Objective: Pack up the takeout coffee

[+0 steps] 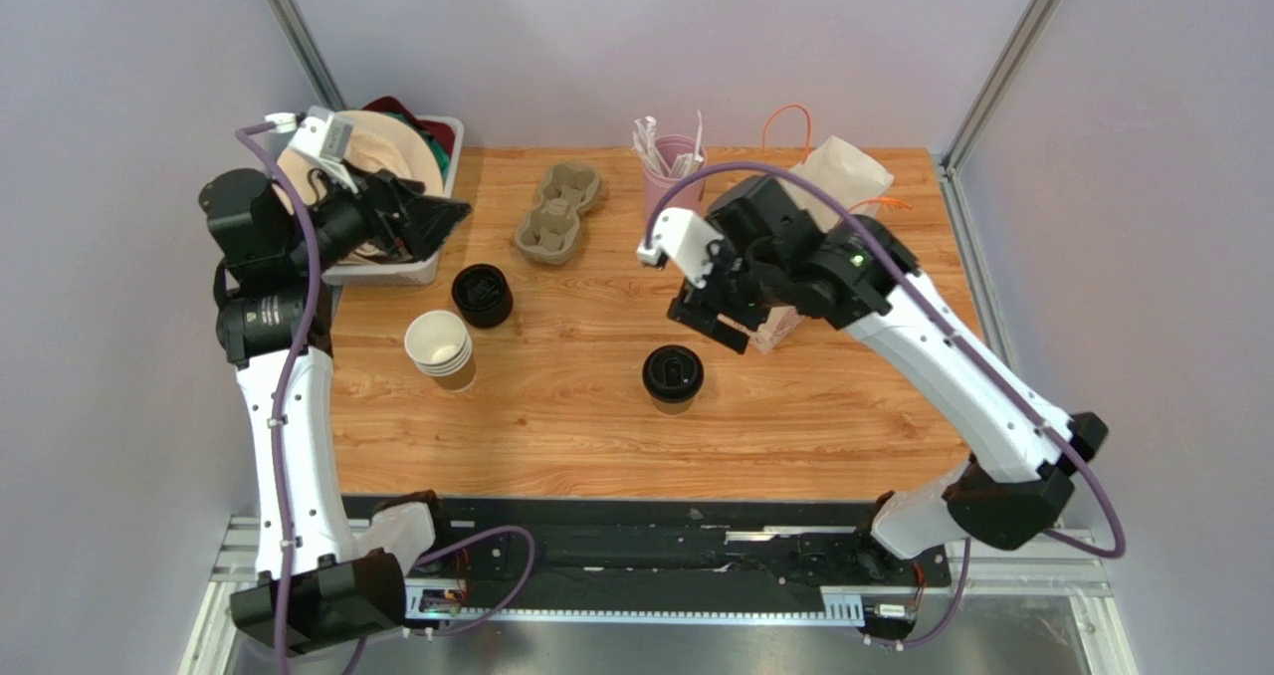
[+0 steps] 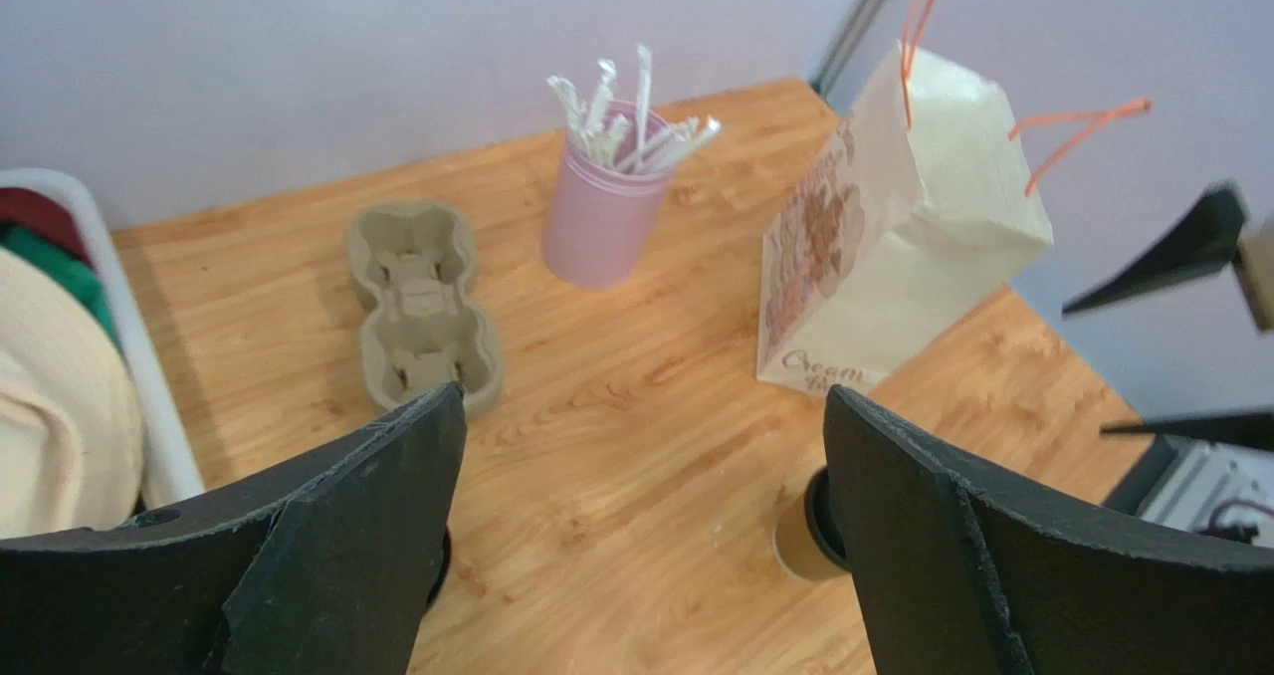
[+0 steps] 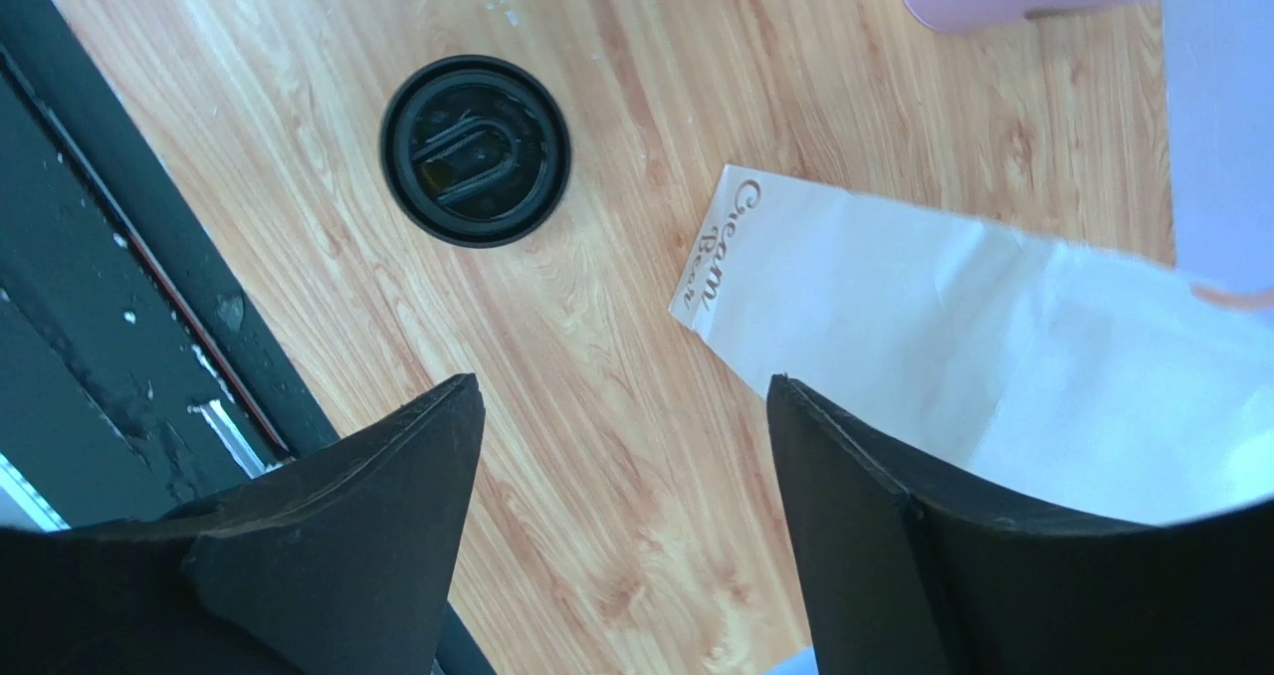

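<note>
The takeout coffee (image 1: 673, 377) is a brown kraft paper cup with a black lid on it, standing at the middle front of the table. The right wrist view shows its lid from above (image 3: 474, 150). In the left wrist view it (image 2: 800, 533) is partly hidden behind my finger. My right gripper (image 1: 715, 321) is open and empty, just right of and behind the cup, hovering over bare wood (image 3: 625, 384) beside the white paper bag (image 3: 957, 317). My left gripper (image 1: 431, 221) is open and empty, raised at the far left (image 2: 643, 394).
The bag (image 2: 897, 242) with orange handles stands at the back right. A pink cup of white sticks (image 1: 669, 160), a cardboard cup carrier (image 1: 559, 212), a nested cup stack (image 1: 441, 350), black lids (image 1: 482, 294) and a white bin (image 1: 382, 268) of cloth are also there.
</note>
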`<state>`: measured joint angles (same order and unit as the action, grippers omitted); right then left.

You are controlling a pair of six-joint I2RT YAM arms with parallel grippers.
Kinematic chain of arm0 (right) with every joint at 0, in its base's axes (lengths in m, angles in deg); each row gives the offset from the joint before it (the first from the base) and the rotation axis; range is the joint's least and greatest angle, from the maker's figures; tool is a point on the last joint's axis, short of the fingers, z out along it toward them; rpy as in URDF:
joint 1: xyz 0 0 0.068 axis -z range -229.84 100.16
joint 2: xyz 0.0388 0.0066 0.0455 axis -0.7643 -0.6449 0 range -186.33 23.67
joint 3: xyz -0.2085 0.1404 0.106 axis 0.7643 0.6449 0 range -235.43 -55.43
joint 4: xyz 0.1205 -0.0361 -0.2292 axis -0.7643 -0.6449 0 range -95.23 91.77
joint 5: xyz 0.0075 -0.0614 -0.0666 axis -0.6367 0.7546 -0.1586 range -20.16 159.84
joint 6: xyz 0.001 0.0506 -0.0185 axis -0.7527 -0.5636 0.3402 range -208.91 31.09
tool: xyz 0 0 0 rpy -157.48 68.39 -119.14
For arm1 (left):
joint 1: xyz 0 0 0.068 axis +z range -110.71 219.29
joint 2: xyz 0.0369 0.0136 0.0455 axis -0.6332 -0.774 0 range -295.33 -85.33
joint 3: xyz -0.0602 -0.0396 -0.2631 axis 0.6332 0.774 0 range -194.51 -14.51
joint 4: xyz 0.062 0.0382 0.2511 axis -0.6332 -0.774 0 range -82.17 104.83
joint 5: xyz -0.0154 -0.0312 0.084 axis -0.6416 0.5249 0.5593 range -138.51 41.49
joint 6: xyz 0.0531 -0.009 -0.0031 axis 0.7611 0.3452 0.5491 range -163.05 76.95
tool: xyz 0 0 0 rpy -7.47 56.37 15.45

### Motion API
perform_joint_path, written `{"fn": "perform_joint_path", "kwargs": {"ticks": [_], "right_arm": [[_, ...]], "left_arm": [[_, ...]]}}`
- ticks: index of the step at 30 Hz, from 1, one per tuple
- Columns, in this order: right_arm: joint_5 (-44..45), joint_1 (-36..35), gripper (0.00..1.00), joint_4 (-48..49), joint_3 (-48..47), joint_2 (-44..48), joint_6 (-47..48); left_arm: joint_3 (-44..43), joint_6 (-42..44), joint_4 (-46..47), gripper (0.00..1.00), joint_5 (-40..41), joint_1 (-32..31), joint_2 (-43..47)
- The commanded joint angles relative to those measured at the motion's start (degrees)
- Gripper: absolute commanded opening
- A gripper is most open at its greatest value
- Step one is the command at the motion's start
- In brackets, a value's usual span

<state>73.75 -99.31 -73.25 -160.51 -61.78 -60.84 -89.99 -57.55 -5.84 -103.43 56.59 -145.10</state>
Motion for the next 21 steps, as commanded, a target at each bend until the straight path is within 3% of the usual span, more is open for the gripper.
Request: {"fn": "perform_joint_path", "kwargs": {"ticks": [1,6,10,14,18,21], "right_arm": [[-8.5,6.5,0.76,7.7,7.0,4.9,-4.5],[-14.0,10.8,0.77,15.1,17.4,14.8,-7.3],[-20.1,16.0,0.79,21.9,28.8,21.0,-12.2],[-24.5,19.2,0.79,27.3,36.7,22.9,-16.3],[-20.8,19.6,0.79,34.6,42.3,24.3,-19.5],[-18.3,20.2,0.78,34.9,42.4,22.6,-19.8]], "left_arm": [[-3.7,7.1,-7.2,0.98,6.7,-10.0,-1.1],[-10.1,16.7,-19.1,0.98,16.6,-26.3,-8.7],[-10.2,18.1,-25.5,0.98,16.9,-31.6,-14.8],[-6.6,18.4,-26.3,0.98,16.9,-37.2,-19.2],[-1.3,17.2,-23.9,0.99,16.6,-41.8,-22.0],[-0.5,16.9,-22.8,0.99,16.5,-44.5,-24.6]]}}
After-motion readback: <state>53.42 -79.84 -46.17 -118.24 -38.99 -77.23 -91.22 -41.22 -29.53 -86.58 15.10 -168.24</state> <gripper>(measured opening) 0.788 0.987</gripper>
